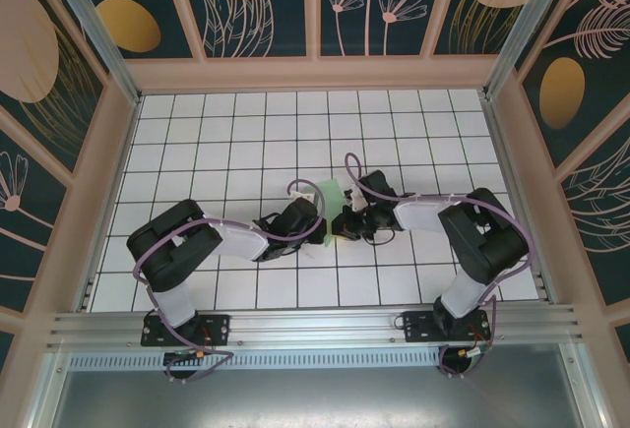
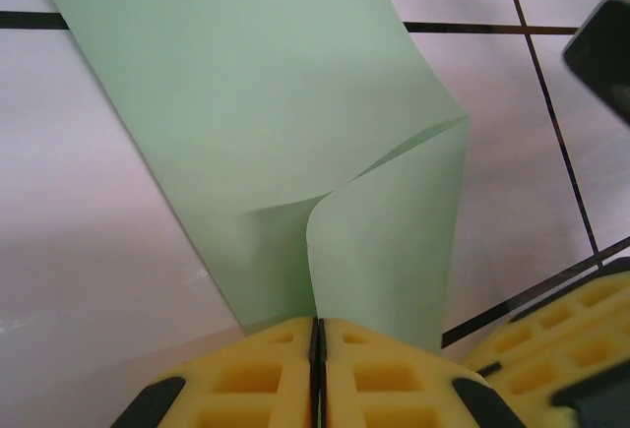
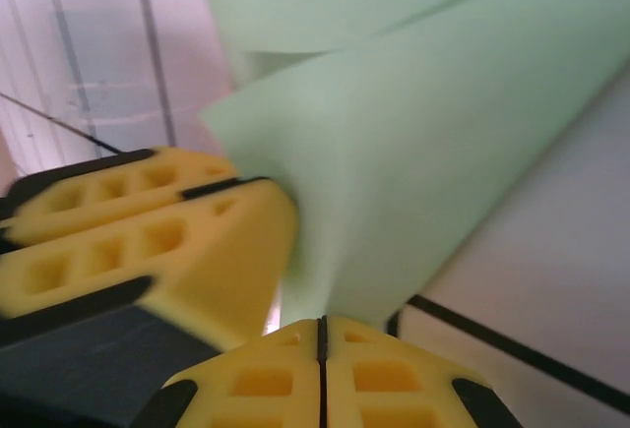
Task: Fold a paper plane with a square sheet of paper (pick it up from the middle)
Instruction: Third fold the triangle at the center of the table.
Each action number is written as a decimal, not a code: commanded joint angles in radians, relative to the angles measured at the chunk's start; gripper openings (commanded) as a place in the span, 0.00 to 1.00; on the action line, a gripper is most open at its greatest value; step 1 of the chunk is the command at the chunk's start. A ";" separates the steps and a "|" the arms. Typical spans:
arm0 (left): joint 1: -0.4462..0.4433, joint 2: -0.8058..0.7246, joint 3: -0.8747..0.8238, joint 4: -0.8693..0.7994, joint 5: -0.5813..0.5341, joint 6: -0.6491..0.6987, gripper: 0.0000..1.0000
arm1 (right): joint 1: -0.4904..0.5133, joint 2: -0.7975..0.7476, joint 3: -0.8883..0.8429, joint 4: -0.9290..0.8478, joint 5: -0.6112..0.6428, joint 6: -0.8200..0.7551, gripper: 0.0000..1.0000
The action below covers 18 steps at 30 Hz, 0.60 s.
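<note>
White counter (image 1: 217, 133): tiled in a dark-lined grid, closed in on three sides by patterned wall panels (image 1: 59, 74); a metal rail (image 1: 315, 328) along the near edge carries both arm bases.
Left arm (image 1: 187, 246): black and white, reaching right toward the centre; a purple cable (image 1: 246, 228) loops over it.
Left hand (image 2: 317, 335): clenched, its yellow pads pressed together on the near edge of the sheet.
Square sheet of paper (image 2: 246, 103): pale green, at the centre of the counter between the two hands, pinched by both. It is not flat: one flap curls in from the right and rolls over the rest. From above, part of it is covered by the hands and cables.
Right hand (image 3: 321, 335): clenched on the same sheet, just beside the left hand.
Obstructions: in the left wrist view, the right hand's yellow fingers (image 2: 551, 335) crowd the lower right corner. In the right wrist view, the left hand's fingers (image 3: 148, 241) block the lower left, blurred.
Right arm (image 1: 472, 236): bent at the elbow, reaching left to the centre.
</note>
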 commanded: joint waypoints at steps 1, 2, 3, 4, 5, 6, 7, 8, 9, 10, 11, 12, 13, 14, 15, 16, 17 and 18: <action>0.001 0.054 -0.011 -0.109 0.032 0.015 0.13 | 0.005 0.043 -0.004 -0.024 0.060 -0.015 0.10; 0.000 0.056 -0.011 -0.109 0.033 0.015 0.13 | 0.006 0.053 -0.001 -0.038 0.068 -0.024 0.10; 0.002 0.055 -0.010 -0.109 0.033 0.015 0.13 | 0.006 0.060 0.001 -0.046 0.070 -0.030 0.09; 0.000 0.055 -0.011 -0.109 0.033 0.014 0.13 | 0.007 0.056 -0.001 -0.045 0.072 -0.029 0.09; 0.001 0.056 -0.011 -0.109 0.033 0.015 0.13 | 0.008 0.043 -0.004 -0.041 0.070 -0.023 0.09; 0.001 0.056 -0.011 -0.110 0.034 0.013 0.13 | 0.009 0.026 -0.005 -0.039 0.062 -0.021 0.09; 0.001 0.055 -0.010 -0.110 0.031 0.013 0.13 | 0.010 0.007 -0.003 -0.037 0.053 -0.018 0.09; 0.002 0.054 -0.013 -0.109 0.033 0.012 0.13 | 0.010 -0.010 0.000 -0.039 0.046 -0.013 0.10; 0.001 0.054 -0.011 -0.110 0.034 0.013 0.13 | 0.011 -0.028 0.000 -0.034 0.035 -0.005 0.10; 0.002 0.055 -0.010 -0.110 0.034 0.012 0.13 | 0.011 -0.045 -0.001 -0.023 0.020 0.006 0.10; 0.001 0.052 -0.012 -0.110 0.033 0.013 0.13 | 0.013 -0.057 -0.003 -0.013 0.009 0.017 0.10; 0.001 0.051 -0.013 -0.109 0.033 0.013 0.13 | 0.017 -0.067 -0.005 -0.003 0.000 0.025 0.10; 0.001 0.053 -0.011 -0.109 0.034 0.014 0.13 | 0.021 -0.070 -0.006 0.004 -0.009 0.033 0.09; 0.002 0.052 -0.011 -0.110 0.034 0.016 0.13 | 0.024 -0.072 -0.008 0.011 -0.014 0.038 0.10; 0.001 0.054 -0.009 -0.112 0.037 0.017 0.13 | 0.028 -0.071 -0.011 0.022 -0.019 0.044 0.10; 0.001 0.054 -0.009 -0.111 0.036 0.016 0.13 | 0.030 -0.068 -0.017 0.036 -0.021 0.056 0.10; 0.000 0.054 -0.009 -0.110 0.036 0.015 0.13 | 0.034 -0.062 -0.023 0.047 -0.021 0.065 0.10; 0.002 0.055 -0.010 -0.109 0.036 0.015 0.13 | 0.040 -0.052 -0.029 0.060 -0.024 0.071 0.10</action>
